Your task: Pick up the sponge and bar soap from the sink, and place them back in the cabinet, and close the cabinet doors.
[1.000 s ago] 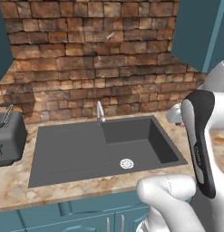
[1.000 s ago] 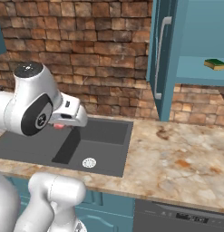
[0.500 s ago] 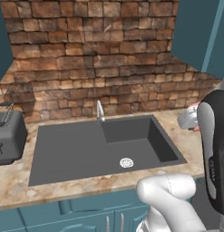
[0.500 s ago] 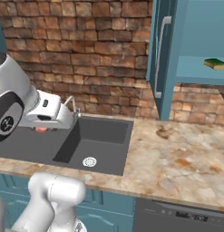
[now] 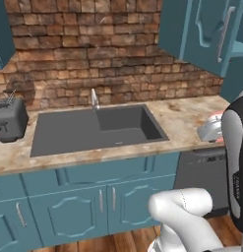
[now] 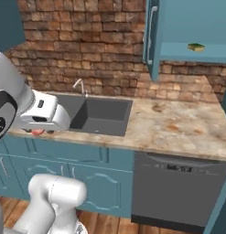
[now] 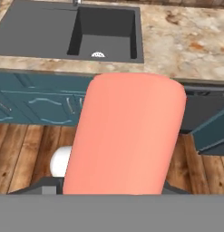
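Red-brown brick wall point(image 5: 93, 49) behind speckled stone counter point(image 6: 178, 132), teal lower cupbds point(image 5: 69, 206), dishwasher point(image 6: 178, 192), wood plank floor point(image 7: 22, 154).

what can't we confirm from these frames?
- Fingertips on the bar soap: hand view, the bar itself covers them.
- Gripper: right base view, the white hand body hides it; a sliver of pink shows below.
- Sink floor: left base view, near wall cuts it off.
- Sponge on the cabinet shelf: too small for detail.
- Cabinet doors: cropped by the top edge.
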Controlling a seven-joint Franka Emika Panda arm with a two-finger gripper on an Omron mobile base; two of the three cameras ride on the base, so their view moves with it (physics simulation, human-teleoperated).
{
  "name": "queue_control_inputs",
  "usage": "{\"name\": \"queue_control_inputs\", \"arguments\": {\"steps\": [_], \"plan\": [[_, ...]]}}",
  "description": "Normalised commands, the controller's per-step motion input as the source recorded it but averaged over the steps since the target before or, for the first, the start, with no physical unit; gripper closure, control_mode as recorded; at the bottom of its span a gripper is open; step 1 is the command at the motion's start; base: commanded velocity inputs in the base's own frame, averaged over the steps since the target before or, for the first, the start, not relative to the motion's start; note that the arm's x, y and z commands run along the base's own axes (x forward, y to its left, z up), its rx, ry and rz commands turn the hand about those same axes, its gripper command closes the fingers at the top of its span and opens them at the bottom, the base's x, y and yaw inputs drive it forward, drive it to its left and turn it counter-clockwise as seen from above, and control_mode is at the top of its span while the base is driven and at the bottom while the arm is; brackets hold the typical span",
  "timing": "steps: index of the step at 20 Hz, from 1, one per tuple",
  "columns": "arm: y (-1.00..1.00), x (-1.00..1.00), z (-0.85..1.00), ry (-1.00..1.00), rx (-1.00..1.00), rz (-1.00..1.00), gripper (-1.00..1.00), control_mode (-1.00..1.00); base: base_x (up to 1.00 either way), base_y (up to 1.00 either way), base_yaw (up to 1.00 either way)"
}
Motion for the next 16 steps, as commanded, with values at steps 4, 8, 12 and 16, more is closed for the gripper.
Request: {"name": "queue_control_inputs", "arguments": {"steps": [4,8,12,16], "plan": [[0.00,0.00,0.00,0.00,0.00,0.00,1.00,1.00,-0.68,-0.50,-0.06],[0.00,0.00,0.00,0.00,0.00,0.00,1.00,1.00,-0.25,-0.60,-0.05],[0.00,0.00,0.00,0.00,0.00,0.00,1.00,1.00,-0.01,-0.74,0.00],[0.00,0.00,0.00,0.00,0.00,0.00,1.00,1.00,0.00,-0.77,0.00]]}}
